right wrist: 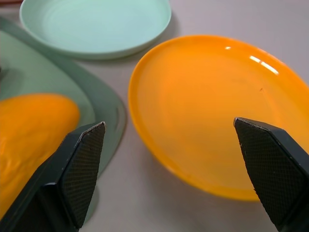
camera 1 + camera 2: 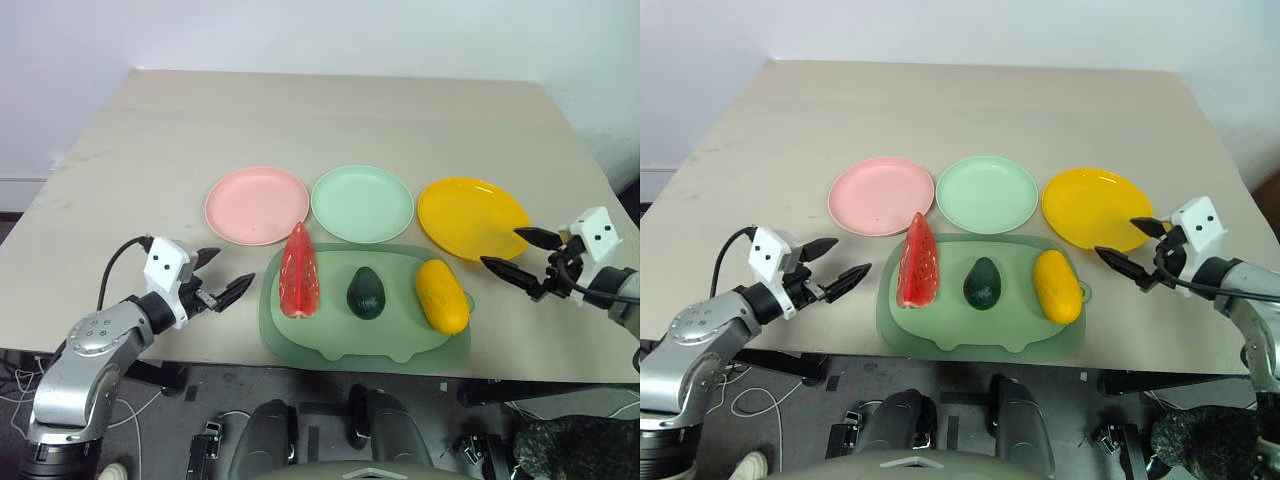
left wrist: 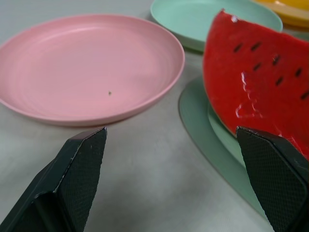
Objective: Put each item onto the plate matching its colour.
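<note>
Left gripper [image 2: 222, 276] spread wide, empty, just beside red wedge [image 2: 300, 272] on the mat [image 2: 330, 345]. Wedge looks glossy, hard, prob slippery, so I'd pinch the flat sides mid-body. Avocado [image 2: 366, 293] sits in the middle, then yellow fruit [image 2: 442, 295]. Right gripper [image 2: 522, 255] also wide, empty.

Bright, even light falls from above across the pale table [image 2: 330, 110], leaving only soft, short shadows under the plates and the green mat [image 2: 300, 340], and both head views are sharp from edge to edge with slight bending of the table's lines toward the corners. Small white glints sit on the yellow plate [image 1: 217, 96] and along the glossy red wedge [image 3: 256, 77]. In the wrist views the near black fingers [image 3: 77, 179] are a little soft and the yellow fruit [image 1: 29, 130] close to the lens is blurred.
</note>
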Available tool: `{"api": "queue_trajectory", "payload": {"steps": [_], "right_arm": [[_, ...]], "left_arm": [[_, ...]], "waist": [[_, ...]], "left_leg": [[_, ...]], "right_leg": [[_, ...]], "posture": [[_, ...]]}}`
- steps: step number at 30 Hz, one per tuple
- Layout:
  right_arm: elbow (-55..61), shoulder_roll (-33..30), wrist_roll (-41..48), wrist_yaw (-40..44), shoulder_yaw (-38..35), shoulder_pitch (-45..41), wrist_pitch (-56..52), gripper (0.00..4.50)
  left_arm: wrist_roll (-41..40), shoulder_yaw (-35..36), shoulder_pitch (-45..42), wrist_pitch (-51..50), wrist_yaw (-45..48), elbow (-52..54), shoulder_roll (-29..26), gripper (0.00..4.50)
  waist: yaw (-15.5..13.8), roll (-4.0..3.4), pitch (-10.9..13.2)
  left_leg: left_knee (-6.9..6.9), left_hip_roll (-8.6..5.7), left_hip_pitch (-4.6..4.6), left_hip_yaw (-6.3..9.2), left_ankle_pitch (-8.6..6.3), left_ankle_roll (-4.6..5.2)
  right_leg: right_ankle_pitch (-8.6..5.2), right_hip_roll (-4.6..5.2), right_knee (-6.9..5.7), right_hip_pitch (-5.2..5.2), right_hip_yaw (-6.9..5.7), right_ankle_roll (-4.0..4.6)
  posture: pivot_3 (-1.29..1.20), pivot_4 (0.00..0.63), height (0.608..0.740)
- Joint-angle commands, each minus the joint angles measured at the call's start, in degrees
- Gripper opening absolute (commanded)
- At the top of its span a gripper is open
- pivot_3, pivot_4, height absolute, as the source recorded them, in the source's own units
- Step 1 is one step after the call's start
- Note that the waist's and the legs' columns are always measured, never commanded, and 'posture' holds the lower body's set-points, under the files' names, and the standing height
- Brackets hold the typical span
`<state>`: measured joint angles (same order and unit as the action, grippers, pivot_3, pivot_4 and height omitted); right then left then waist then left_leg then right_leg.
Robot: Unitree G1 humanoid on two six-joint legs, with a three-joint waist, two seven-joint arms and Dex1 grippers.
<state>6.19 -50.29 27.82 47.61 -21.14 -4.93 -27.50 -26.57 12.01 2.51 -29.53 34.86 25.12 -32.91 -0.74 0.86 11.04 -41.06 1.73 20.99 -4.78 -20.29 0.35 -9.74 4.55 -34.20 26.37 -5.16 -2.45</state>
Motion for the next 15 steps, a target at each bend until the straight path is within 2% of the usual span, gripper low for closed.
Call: {"api": "queue_trajectory", "payload": {"steps": [1,6,15], "right_arm": [[0.0,-0.5,0.6,-0.5,-0.7,-2.8,-1.3,4.5],[-0.7,-1.5,-1.2,-0.6,-1.4,-3.4,-0.4,4.5],[12.8,-2.1,5.0,-4.2,-7.6,-0.8,-11.5,4.5]], "left_arm": [[0.6,0.4,1.0,1.9,-1.2,2.8,0.8,4.48],[2.0,-0.4,3.2,3.0,-2.1,3.5,1.9,4.48],[2.4,-0.3,-0.6,4.0,-1.4,-0.9,2.0,4.48]], "waist": [[0.0,0.0,0.0],[-0.1,0.0,0.0],[-0.1,0.0,0.0]], "left_leg": [[0.0,0.0,0.0,0.0,0.0,0.0],[0.01,0.0,0.02,0.0,0.0,0.0],[-0.01,0.0,0.04,0.03,0.0,0.0]], "right_leg": [[0.0,0.0,0.0,0.01,0.0,0.0],[0.0,-0.01,0.0,0.01,0.0,-0.01],[0.01,-0.01,0.0,0.01,-0.01,-0.01]], "posture": [[0.0,0.15,0.74],[0.0,0.15,0.74],[0.0,0.15,0.74]]}}
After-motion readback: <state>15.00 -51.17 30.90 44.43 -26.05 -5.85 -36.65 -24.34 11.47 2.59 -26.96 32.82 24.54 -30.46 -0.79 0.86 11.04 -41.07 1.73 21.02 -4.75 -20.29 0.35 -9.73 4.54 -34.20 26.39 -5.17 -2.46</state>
